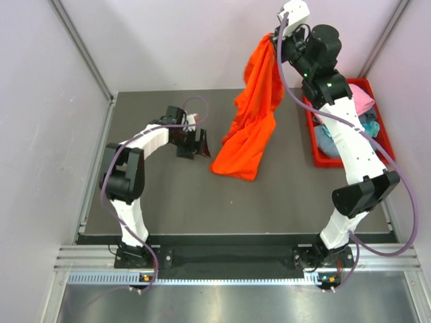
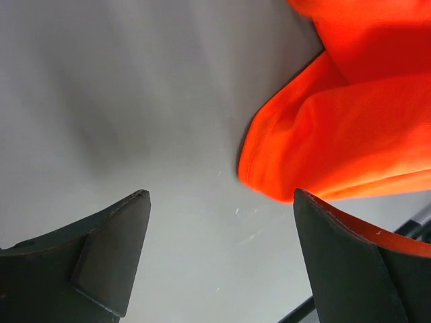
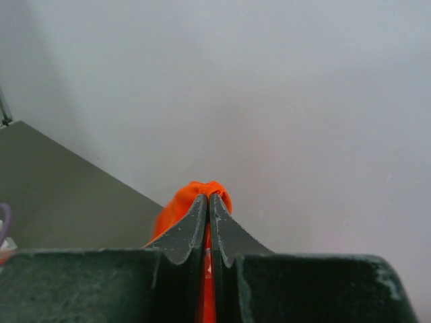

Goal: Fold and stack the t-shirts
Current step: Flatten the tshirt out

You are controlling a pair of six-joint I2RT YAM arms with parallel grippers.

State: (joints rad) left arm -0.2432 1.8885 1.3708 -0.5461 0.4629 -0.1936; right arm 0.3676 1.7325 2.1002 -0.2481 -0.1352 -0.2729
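Open surface (image 1: 202, 202) is seen across the lower half of the top view, from the left edge to the right arm's base. The middle is blocked by the orange t-shirt (image 1: 254, 121), which is hung from the clamped right gripper (image 3: 209, 198) at the upper right, its lower end laid on the surface. Only a narrow gap is seen between that end and the spread left gripper (image 2: 221, 196). The right edge is closed off by the red bin (image 1: 315, 156), which is crossed above by the right arm (image 1: 350, 141).

Right gripper (image 1: 275, 37) high, fingers pinched on the orange t-shirt (image 1: 252, 114); left gripper (image 1: 200, 144) low, fingers spread wide.
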